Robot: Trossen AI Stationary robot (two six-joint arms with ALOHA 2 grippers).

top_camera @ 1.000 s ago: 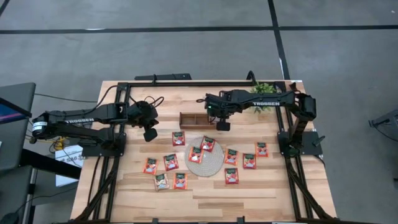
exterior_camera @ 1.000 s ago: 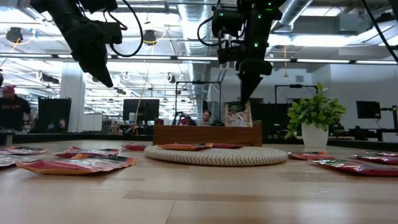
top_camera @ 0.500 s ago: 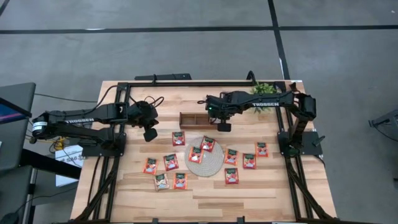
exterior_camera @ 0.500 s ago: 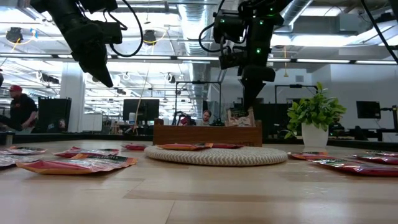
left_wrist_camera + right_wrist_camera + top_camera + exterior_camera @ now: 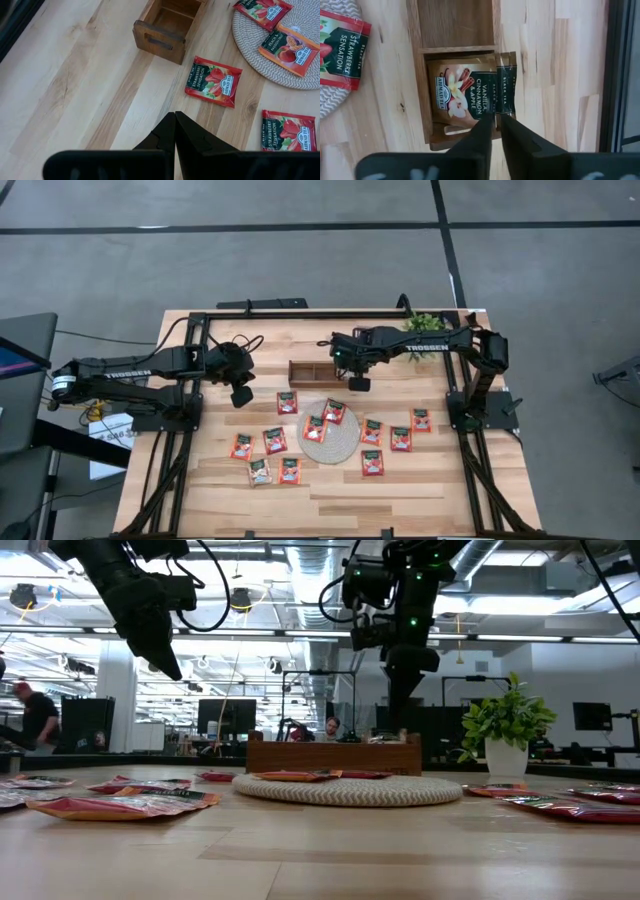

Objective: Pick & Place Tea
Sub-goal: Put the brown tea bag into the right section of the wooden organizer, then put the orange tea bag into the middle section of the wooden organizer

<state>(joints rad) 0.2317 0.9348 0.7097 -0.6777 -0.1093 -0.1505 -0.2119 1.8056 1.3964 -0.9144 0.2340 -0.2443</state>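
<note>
The right gripper (image 5: 496, 122) hangs over the end compartment of the wooden tray (image 5: 422, 85), its jaws slightly apart, likely letting go of a pale tea sachet (image 5: 462, 95) that lies in that compartment, one edge lapping the tray's rim. It shows a dark green band and a vanilla-cinnamon-apple label. The left gripper (image 5: 174, 131) waits beside the tray, jaws together. Red sachets (image 5: 272, 440) lie around the tray on the tabletop (image 5: 400, 490).

Right fingers (image 5: 402, 730) above tray
</note>
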